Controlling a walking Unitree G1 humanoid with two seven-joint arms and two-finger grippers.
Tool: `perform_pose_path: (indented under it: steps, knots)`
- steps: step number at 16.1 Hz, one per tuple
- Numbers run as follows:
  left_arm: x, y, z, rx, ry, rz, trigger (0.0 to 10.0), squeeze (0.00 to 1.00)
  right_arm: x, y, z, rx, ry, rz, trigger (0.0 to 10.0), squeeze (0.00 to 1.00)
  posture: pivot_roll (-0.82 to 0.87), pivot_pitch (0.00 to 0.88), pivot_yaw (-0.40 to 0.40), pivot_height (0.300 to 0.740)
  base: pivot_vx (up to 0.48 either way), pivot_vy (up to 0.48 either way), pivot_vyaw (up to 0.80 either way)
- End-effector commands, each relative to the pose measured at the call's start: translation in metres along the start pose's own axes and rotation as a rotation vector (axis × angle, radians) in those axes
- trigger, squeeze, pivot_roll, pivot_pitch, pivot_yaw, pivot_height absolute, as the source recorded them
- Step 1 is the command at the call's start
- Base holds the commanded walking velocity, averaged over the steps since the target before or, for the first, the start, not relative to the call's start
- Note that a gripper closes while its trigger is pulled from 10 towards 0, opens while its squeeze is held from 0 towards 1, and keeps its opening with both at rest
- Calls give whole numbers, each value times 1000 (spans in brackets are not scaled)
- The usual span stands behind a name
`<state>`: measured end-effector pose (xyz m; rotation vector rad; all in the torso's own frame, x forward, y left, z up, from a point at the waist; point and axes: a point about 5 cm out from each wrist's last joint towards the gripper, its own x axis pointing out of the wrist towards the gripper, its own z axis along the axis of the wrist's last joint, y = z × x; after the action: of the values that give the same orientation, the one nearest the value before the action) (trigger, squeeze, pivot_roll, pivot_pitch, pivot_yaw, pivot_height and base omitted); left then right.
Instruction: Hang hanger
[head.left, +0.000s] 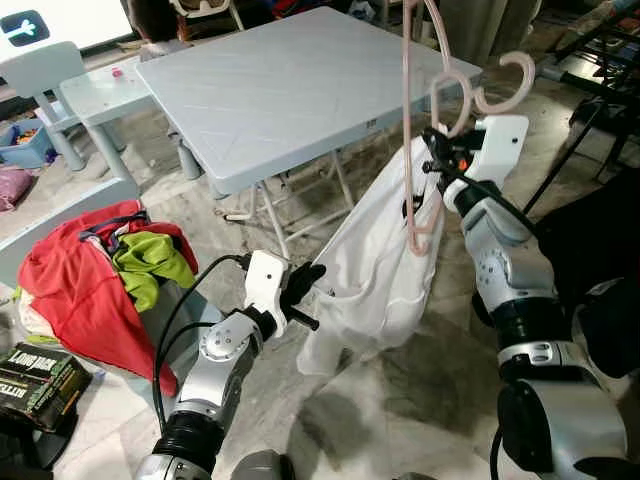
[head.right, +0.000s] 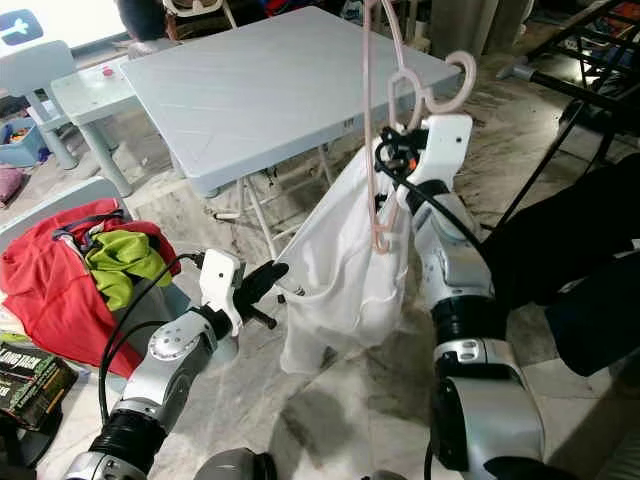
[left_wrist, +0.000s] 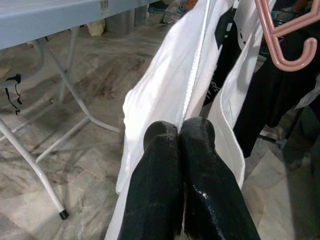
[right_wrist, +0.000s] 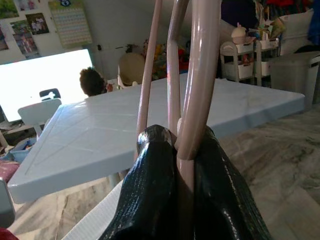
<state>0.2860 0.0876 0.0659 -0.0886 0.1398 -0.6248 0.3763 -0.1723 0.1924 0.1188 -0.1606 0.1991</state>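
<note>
right end effector (right_wrist: 177, 150) grips hanger (head.left: 412, 120) | left end effector (left_wrist: 179, 131) pinches white garment (head.left: 375, 265)

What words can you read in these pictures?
"LONG" shows on the dark box on the floor at the robot's left; the rest of its print is too blurred to read.
The wall posters are too small to read.

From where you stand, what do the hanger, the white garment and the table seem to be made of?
Hanger: probably plastic, pale pink, smooth with a slight sheen, moulded round bars.
Garment: thin white woven cloth, matte; it folds softly and has a stitched seam.
Table: likely moulded plastic top, light grey-blue, matte with pressed lines, on thin white metal-looking legs.
</note>
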Motion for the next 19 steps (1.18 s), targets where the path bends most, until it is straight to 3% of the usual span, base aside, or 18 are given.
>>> perform_pose_path:
  steps: [1,3,5,7,8,9,10,11,14,15,17,19]
  knots:
    - [-13,12,-18,-8,80,74,0,0,1,-9,36,-43,-161,-30,10000,0,-86,0,53,740,0,0,0]
    - [-15,18,-12,7,51,124,0,0,-5,-1,27,-53,-111,91,10000,0,-80,0,46,740,0,0,0]
    - [-20,30,-8,23,26,192,0,0,-23,7,3,-187,-4,265,10000,0,-78,0,42,740,0,0,0]
    - [-25,40,-13,45,66,254,0,0,-36,9,-2,43,16,319,10000,0,-80,0,44,740,0,0,0]
    - [-27,44,-14,61,72,275,0,0,-44,16,-5,99,58,432,10000,0,-82,0,47,740,0,0,0]
    - [-26,48,-10,74,58,301,0,0,-63,23,-12,19,127,622,10000,0,-81,0,50,740,0,0,0]
    - [-26,50,-8,78,50,309,0,0,-71,24,-16,-23,159,686,10000,0,-81,0,50,740,0,0,0]
    - [-27,55,-8,88,57,316,0,0,-71,12,-13,-64,161,660,10000,0,-81,0,49,740,0,0,0]
    - [-44,67,-24,101,128,376,0,0,-45,-30,30,-47,9,418,10000,0,-87,0,48,740,0,0,0]
    - [-48,68,-28,96,141,389,0,0,-41,-36,41,-53,-25,373,10000,0,-80,0,46,740,0,0,0]
    - [-47,66,-29,95,150,375,0,0,-39,-37,39,-73,-16,364,10000,0,-78,0,43,740,0,0,0]
    - [-42,62,-25,93,140,332,0,0,-44,-24,22,-155,59,450,10000,0,-71,0,39,740,0,0,0]
